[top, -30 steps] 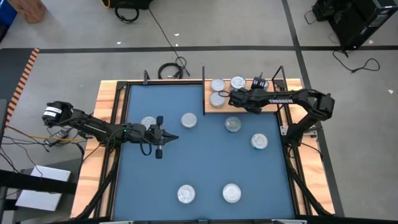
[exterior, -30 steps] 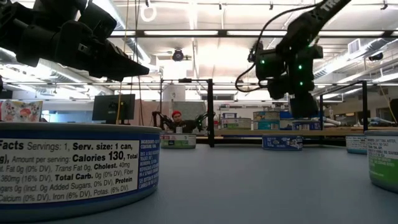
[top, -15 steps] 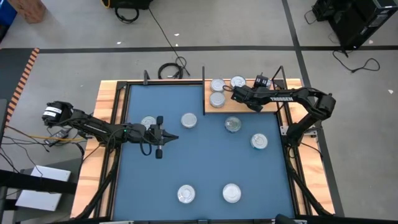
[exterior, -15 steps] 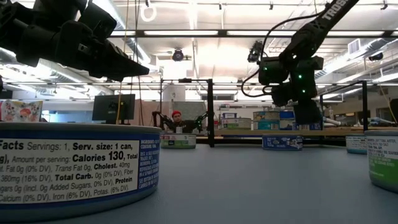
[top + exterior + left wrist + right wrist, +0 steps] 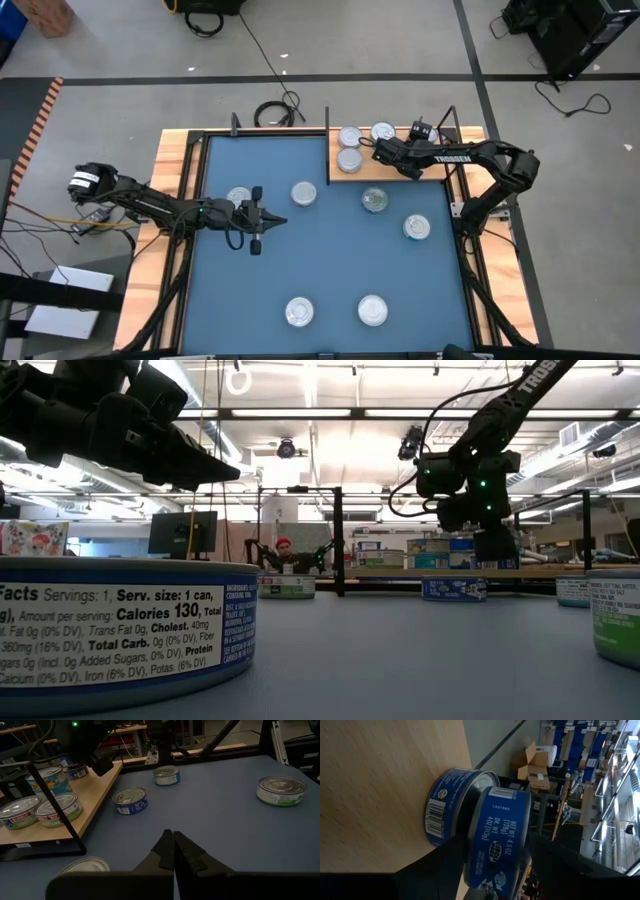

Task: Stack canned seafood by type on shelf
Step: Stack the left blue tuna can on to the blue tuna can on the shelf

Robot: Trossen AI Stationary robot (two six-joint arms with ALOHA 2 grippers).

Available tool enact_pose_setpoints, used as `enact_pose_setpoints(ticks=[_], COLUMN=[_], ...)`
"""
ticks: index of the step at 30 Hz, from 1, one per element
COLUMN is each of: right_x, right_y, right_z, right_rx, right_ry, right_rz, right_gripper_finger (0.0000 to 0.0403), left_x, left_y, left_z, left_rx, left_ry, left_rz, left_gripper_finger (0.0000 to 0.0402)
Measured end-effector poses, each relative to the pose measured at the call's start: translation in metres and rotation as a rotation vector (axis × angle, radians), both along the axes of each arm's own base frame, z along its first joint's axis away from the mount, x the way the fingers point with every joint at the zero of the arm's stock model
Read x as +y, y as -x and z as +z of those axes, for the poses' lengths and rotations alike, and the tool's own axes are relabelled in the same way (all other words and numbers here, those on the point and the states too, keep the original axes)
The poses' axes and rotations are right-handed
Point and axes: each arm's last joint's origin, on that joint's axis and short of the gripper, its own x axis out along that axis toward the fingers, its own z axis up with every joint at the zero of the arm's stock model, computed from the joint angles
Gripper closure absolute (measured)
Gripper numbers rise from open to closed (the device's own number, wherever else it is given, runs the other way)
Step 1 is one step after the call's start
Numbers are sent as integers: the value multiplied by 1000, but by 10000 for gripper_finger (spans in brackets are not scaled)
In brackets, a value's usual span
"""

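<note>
Setting a blue-labelled tin [image 5: 497,840] squarely on a second blue tin [image 5: 451,802] on the shelf [image 5: 375,775]: judged to be the step in hand. Right gripper [image 5: 380,152] poised over the right part of the shelf, straddling the upper tin. Cannot tell whether clenched on it or already let go. Upper tin resting lid to base on the lower one, so the placing seems all but done.

Next move, by judgement: free the tin if gripped, lift straight clear without nudging the pair, then go for a matching tin on the blue mat [image 5: 330,260].

Left gripper [image 5: 278,221] clenched on nothing, waiting above the mat just beside one tin [image 5: 238,197].

On the shelf besides the blue pair: three tins seen from above [image 5: 350,137] [image 5: 382,132] [image 5: 348,159], close together at its far left part. From the left wrist, two of them green-labelled [image 5: 57,809] and side by side.

Loose on the mat: six tins in all, the nearest to the shelf [image 5: 374,200] just off its front edge, two [image 5: 298,312] well apart at the near side.
</note>
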Motion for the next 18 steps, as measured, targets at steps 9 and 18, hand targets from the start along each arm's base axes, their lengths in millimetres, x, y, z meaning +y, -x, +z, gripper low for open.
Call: enact_pose_setpoints(ticks=[9, 18], right_x=[-1, -2], right_y=[-1, -2], right_z=[1, 1], right_rx=[-2, -17], right_ry=[17, 46], right_rz=[-2, -5], right_gripper_finger=[172, 170], left_x=[0, 0], left_y=[0, 0], left_z=[0, 0], left_rx=[0, -1], left_ry=[0, 2], left_rz=[0, 0], left_gripper_finger=[400, 400])
